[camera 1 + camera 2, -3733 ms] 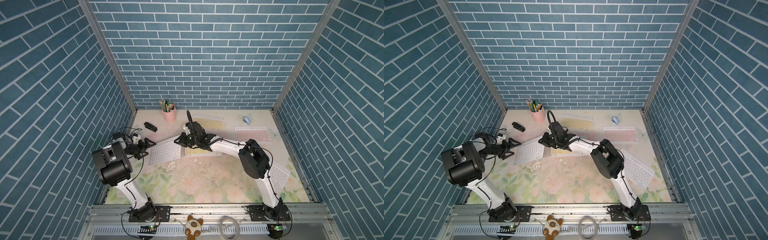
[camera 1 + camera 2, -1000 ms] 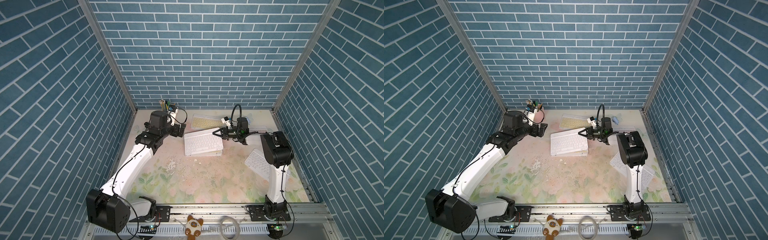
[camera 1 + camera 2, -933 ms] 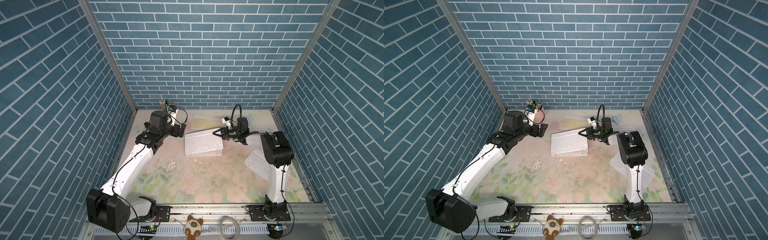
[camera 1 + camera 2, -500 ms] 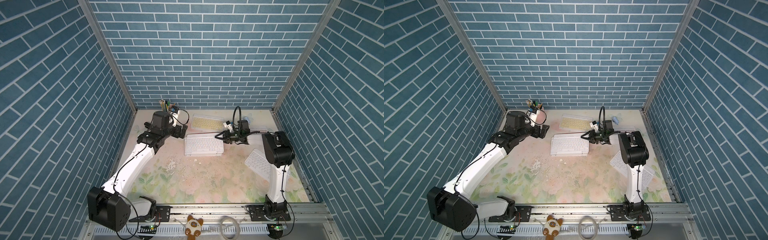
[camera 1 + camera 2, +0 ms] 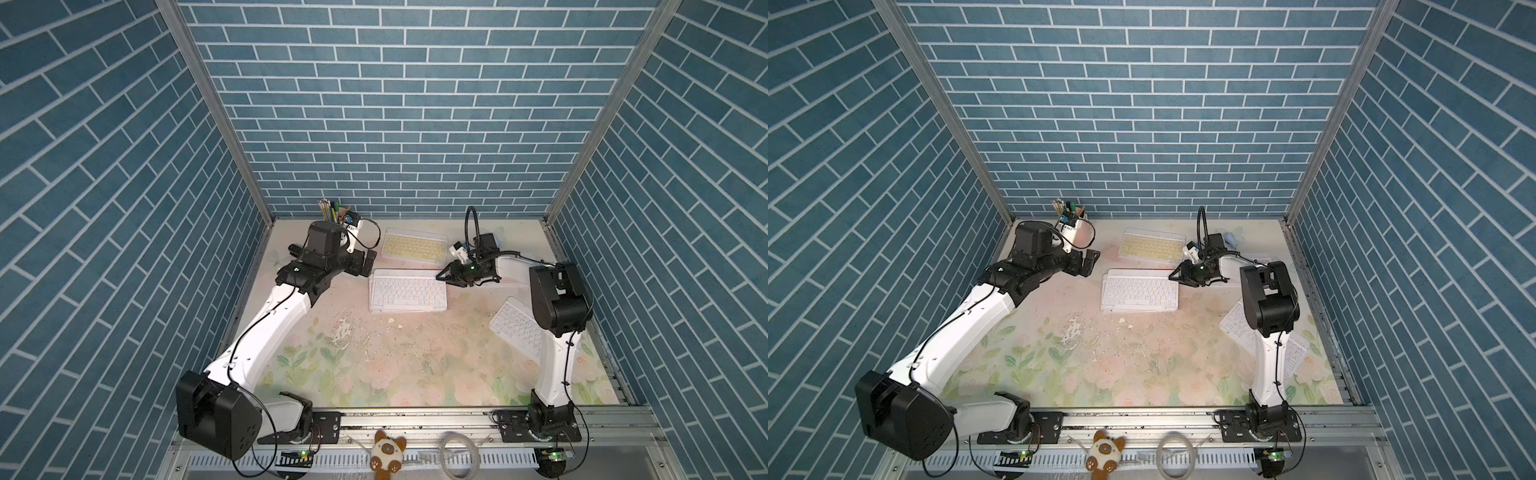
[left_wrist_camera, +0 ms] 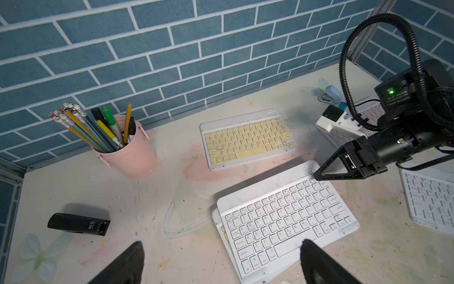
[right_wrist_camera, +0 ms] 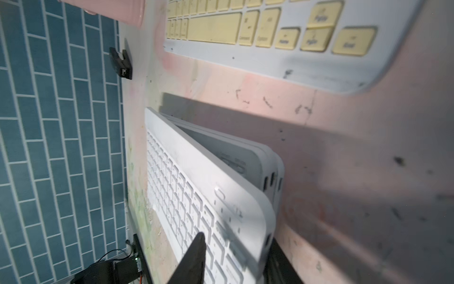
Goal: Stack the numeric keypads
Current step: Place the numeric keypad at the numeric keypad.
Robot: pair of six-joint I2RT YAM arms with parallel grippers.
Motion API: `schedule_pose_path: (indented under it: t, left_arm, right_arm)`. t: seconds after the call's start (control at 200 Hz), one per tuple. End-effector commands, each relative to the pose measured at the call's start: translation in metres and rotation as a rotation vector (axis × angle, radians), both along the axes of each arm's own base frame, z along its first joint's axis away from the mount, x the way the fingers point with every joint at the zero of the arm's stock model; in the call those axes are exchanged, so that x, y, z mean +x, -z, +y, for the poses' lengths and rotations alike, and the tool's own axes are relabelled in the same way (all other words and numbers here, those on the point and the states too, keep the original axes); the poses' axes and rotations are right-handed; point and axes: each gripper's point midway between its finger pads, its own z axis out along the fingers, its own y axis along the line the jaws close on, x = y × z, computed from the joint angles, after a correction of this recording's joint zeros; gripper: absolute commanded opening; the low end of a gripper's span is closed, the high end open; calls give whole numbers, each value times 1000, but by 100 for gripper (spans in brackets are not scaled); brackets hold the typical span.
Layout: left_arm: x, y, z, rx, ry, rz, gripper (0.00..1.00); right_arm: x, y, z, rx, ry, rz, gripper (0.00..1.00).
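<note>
My right tool (image 7: pixel 237 243) stands partly parted, straddling a corner of the top white keypad (image 5: pixel 407 291) in the middle of the surface (image 5: pixel 374 365), released rather than clamped. My left tool (image 6: pixel 221 243) gapes wide, empty. The stacked keypads beneath (image 7: pixel 245 152) show only edges; my right arm (image 5: pixel 557 299) hides part of another white keypad (image 5: pixel 513 328).

Both arms have smooth white shells and bulky black joint housings. The left arm (image 5: pixel 274 328), lower left, carries a thin black cable along its shell. A ribbed black hose (image 6: pixel 343 68) loops over the right arm (image 5: pixel 555 361); a green light (image 6: pixel 389 92) glows on its wrist. The right gripper (image 5: pixel 439 277) has black triangular open-frame fingers (image 6: pixel 339 176).
</note>
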Motion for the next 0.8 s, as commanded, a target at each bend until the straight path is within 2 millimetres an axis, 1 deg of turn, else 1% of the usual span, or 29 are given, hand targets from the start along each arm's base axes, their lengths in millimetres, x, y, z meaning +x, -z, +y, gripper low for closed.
schedule_pose_path:
  t: [0.0, 0.065, 0.1, 0.14, 0.175, 0.185, 0.21, 0.23, 0.25, 0.265, 0.295, 0.31, 0.33, 0.35, 0.37, 0.385, 0.4, 0.44, 0.52, 0.625, 0.795]
  left_arm:
    - [0, -19, 10, 54, -29, -93, 99]
    - [3, -27, 15, 57, -53, -147, 100]
    - [6, -30, 20, 45, -94, -167, 100]
    - [9, -32, 33, 24, -185, -179, 100]
    - [10, -35, 40, 9, -235, -180, 100]
    - [10, -35, 42, 4, -239, -178, 100]
    - [10, -36, 41, -8, -231, -170, 100]
    - [10, -35, 39, -13, -220, -159, 100]
    - [11, -35, 36, -14, -209, -148, 100]
    - [11, -34, 35, -13, -200, -138, 100]
    - [11, -33, 32, -16, -188, -120, 99]
    - [12, -32, 30, -18, -183, -109, 100]
    - [12, -29, 28, -18, -179, -90, 100]
    - [12, -27, 27, -19, -175, -75, 100]
    - [13, -25, 25, -17, -169, -61, 100]
    - [13, -23, 25, -18, -172, -51, 100]
    - [13, -21, 24, -19, -173, -42, 100]
    - [13, -15, 24, -25, -183, -17, 99]
    - [11, -4, 20, -65, -182, 31, 100]
    - [6, 7, 12, -120, -172, 86, 100]
    - [-3, 23, 8, -146, -160, 159, 100]
  right_arm:
    - [4, -12, -15, -117, -15, -65, 42]
    - [9, -14, -20, -155, 5, -76, 45]
    - [10, -15, -22, -171, 11, -84, 48]
    - [11, -20, -23, -180, 20, -92, 51]
    - [12, -24, -26, -189, 33, -103, 56]
    - [12, -27, -26, -190, 37, -109, 59]
    - [11, -33, -27, -191, 44, -121, 61]
    - [12, -38, -28, -191, 53, -129, 66]
    - [10, -41, -30, -192, 64, -131, 67]
    - [10, -42, -32, -199, 75, -132, 71]
    - [9, -45, -35, -214, 102, -131, 73]
    - [9, -47, -38, -222, 117, -132, 78]
    - [8, -49, -39, -226, 132, -131, 80]
    - [6, -50, -41, -229, 149, -127, 87]
    - [5, -50, -43, -237, 171, -120, 90]
    - [5, -49, -45, -244, 194, -110, 95]
    - [4, -48, -47, -254, 218, -100, 98]
    - [1, -44, -50, -272, 266, -67, 98]
    - [-9, -34, -46, -305, 317, -8, 99]
    - [-21, -22, -29, -351, 319, 20, 98]
    - [-20, -10, -8, -413, 287, 32, 99]
